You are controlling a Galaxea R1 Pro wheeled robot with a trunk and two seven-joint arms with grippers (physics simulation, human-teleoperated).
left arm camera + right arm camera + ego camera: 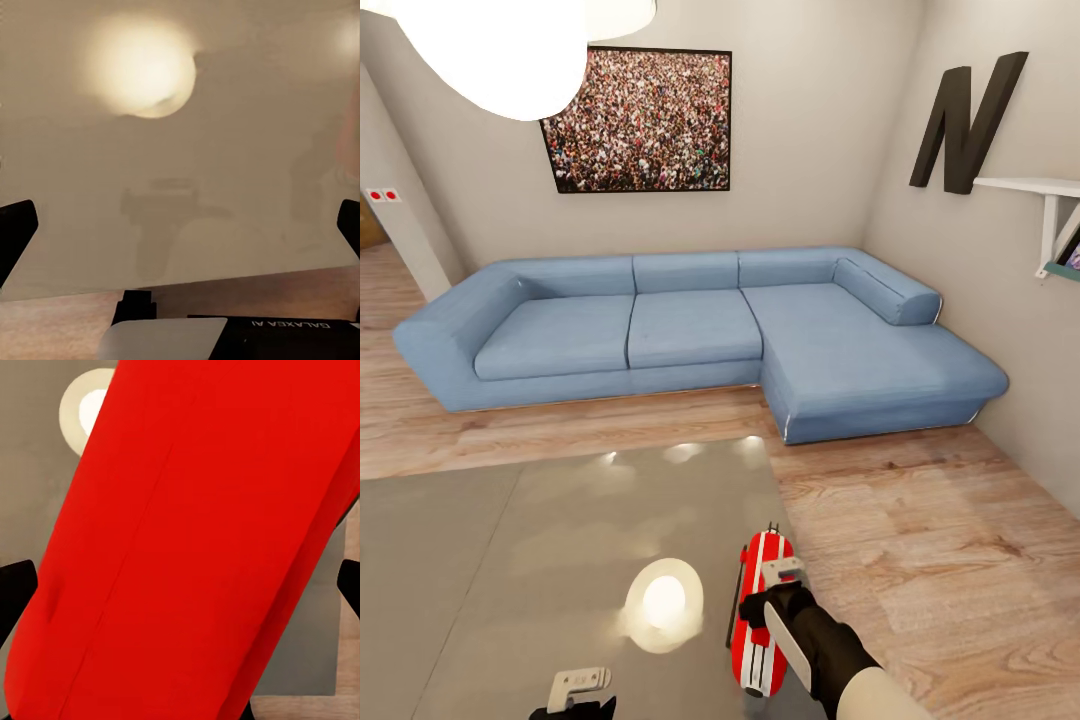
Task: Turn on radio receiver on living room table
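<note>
We see the table (510,540) top bare and open left of the radio receiver (758,620), which lies at its right edge under the right gripper (780,585). Open wood floor (920,540) separates table from sofa (690,330).

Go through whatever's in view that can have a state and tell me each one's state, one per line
Radio: lying flat along the table's right edge, under the right gripper.
Right gripper: open, fingers wide either side of the radio.
Left gripper: open, empty, over the table.
Ceiling lamp: lit.
</note>
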